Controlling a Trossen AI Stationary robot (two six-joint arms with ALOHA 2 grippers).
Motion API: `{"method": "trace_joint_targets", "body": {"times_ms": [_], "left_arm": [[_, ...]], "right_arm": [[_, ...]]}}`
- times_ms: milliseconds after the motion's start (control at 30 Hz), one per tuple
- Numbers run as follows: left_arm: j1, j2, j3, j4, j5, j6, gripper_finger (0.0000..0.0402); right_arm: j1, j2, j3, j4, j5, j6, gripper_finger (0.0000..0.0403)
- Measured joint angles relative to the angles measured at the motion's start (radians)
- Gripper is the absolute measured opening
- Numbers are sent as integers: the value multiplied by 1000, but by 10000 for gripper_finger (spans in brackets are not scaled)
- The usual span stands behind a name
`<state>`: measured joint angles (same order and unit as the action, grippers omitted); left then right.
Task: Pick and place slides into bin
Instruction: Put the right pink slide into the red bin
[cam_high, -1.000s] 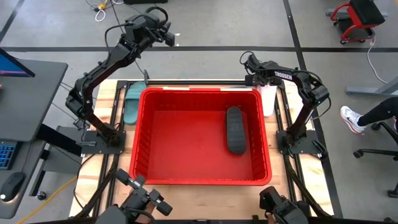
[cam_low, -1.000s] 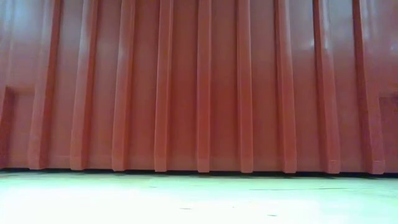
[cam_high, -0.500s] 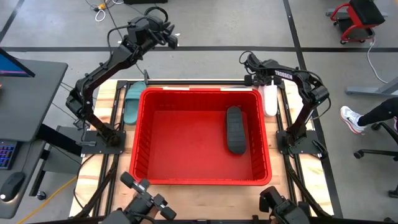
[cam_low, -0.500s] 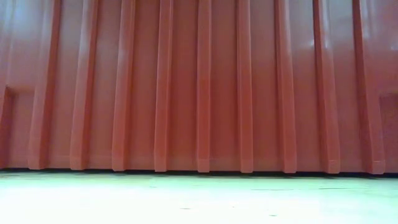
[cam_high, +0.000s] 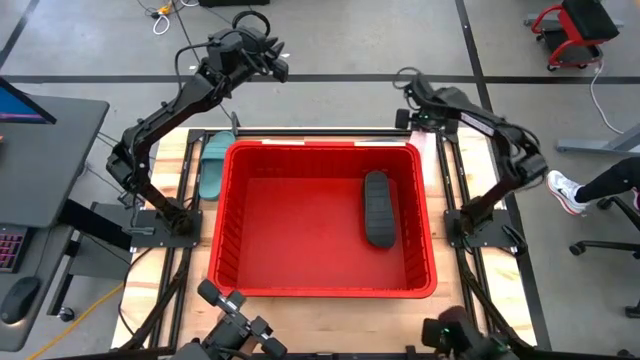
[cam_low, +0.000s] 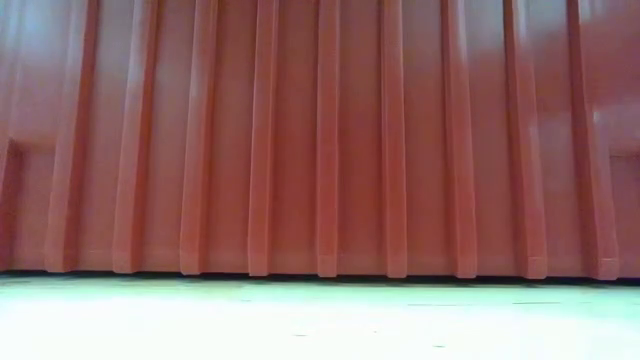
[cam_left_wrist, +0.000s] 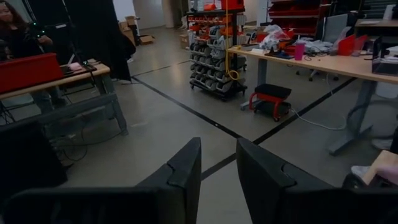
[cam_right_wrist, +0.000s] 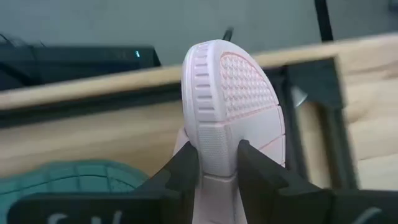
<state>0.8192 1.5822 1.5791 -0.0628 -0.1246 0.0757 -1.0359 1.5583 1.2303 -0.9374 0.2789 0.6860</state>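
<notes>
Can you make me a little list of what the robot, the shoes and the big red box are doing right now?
bin: big red tub in the middle of the table
black slide: lying inside the bin, toward its right side
teal slide: on the table, just outside the bin's left wall
white slide: pinched in the right gripper, sole showing
right gripper place: by the bin's far right corner
left gripper: raised beyond the table's far left corner, holding nothing, fingers a little apart

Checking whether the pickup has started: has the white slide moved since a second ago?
Yes. The white slide has left its spot beside the bin's right rim, clamped in the right gripper.
</notes>
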Motion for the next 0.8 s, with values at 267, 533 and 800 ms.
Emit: {"method": "trace_joint_targets", "body": {"times_ms": [267,533,800], "left_arm": [[-5,-4,0,-1,0,17,108],[-14,-38,57,-25,17,16,108],[-14,-112,95,-132,226,7,108]], "right_arm": [[0,-208,1,67,13,-59,90],[72,-301,176,53,-2,-89,88],[295,-240,517,17,-4,-90,87]]}}
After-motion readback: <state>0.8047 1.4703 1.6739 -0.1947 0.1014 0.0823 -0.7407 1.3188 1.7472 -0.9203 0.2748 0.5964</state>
